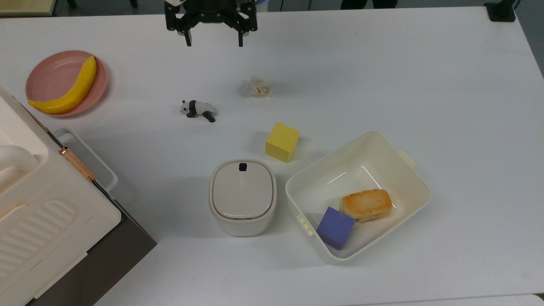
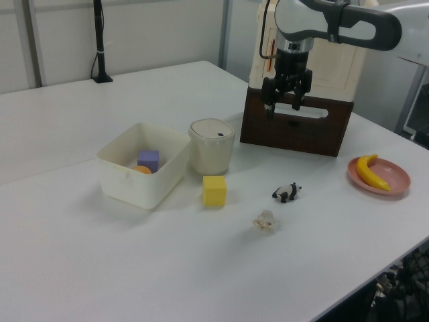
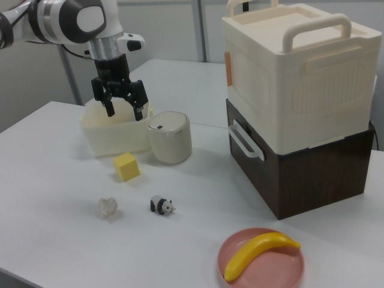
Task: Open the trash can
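The trash can is a small cream-white rounded bin near the middle of the table, its flat lid down and a small black button at the lid's far edge. It also stands beside a tub in the left view and the right view. My gripper hangs open and holds nothing. It is high above the table at the top view's upper edge, well apart from the trash can. In the other views the gripper also hangs in the air, fingers pointing down.
A lidless cream tub to the top view's right of the bin holds a purple block and a bread piece. A yellow cube, toy panda and crumpled paper lie between gripper and bin. A banana on a pink plate and a big white appliance occupy the top view's left.
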`<state>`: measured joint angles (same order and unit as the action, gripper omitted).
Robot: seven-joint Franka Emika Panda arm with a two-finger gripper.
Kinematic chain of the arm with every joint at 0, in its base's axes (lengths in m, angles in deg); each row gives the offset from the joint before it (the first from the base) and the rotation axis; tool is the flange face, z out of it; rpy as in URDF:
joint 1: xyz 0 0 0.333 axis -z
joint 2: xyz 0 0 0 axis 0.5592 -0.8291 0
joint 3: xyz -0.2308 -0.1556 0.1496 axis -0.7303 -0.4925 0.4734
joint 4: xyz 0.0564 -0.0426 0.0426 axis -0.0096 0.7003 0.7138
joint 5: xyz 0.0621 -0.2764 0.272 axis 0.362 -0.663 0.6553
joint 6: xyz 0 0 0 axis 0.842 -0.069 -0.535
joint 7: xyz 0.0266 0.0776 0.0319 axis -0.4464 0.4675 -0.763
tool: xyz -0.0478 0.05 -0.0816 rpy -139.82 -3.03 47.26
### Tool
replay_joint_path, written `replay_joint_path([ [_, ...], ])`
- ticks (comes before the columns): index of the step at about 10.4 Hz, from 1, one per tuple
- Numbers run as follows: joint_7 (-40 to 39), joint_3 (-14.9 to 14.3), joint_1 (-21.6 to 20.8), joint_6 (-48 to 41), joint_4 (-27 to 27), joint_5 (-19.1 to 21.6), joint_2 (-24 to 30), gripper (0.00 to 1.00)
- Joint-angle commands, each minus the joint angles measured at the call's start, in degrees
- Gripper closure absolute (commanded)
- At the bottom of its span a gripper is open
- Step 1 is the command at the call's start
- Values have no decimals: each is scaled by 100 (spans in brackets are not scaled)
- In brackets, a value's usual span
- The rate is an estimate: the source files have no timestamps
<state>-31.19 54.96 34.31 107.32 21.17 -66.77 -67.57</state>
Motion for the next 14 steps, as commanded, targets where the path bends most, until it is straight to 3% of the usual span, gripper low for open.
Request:
replay_joint_path([
  [1, -89, -22, 29, -166, -8, 30, 125, 0],
  [13, -134, -22, 39, -159, 8, 39, 125, 0],
  [14, -152, -22, 39, -159, 16, 39, 125, 8],
])
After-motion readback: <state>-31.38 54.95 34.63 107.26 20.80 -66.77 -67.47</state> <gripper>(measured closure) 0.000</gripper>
